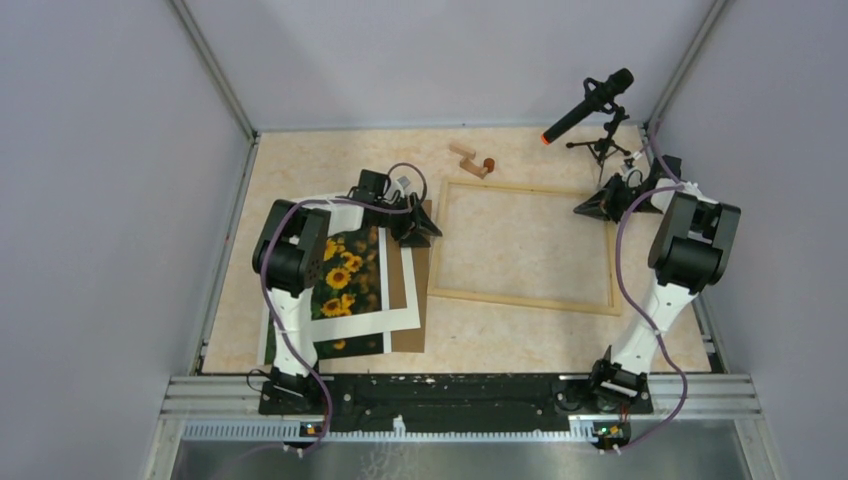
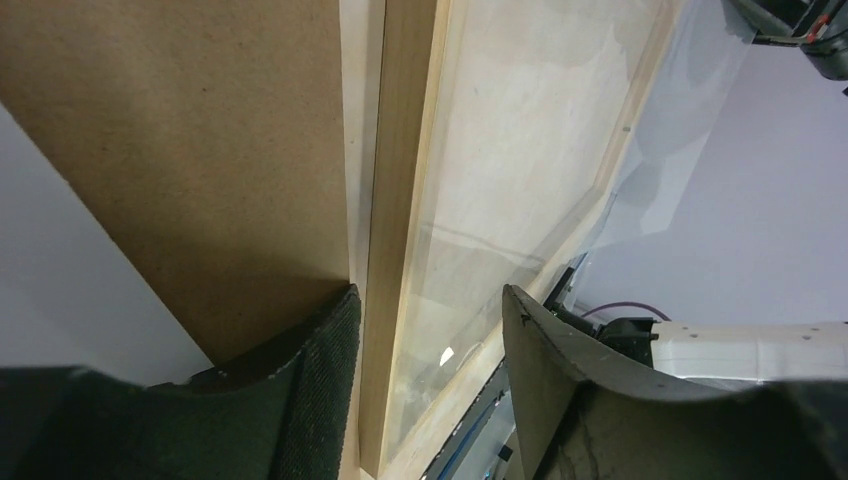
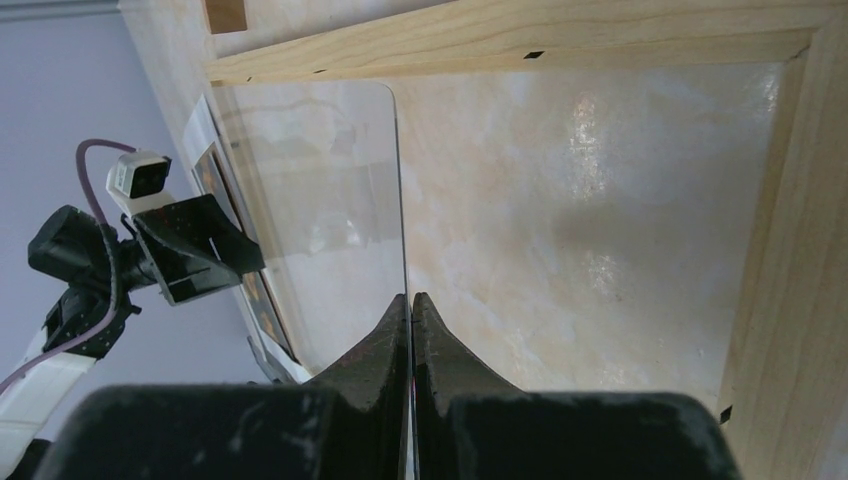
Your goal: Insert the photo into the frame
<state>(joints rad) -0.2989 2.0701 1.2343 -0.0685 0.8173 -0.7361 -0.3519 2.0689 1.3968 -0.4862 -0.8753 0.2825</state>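
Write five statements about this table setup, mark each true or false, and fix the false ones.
1. The photo lies inside the frame. False: it lies left of the frame, on a brown board.
2. The left gripper is open, with a frame rail between its fingers. True.
3. The right gripper is wide open. False: it is shut, pinching a clear sheet.
4. Small wooden blocks lie beyond the frame's far rail. True.
5. The frame stands upright. False: it lies flat.
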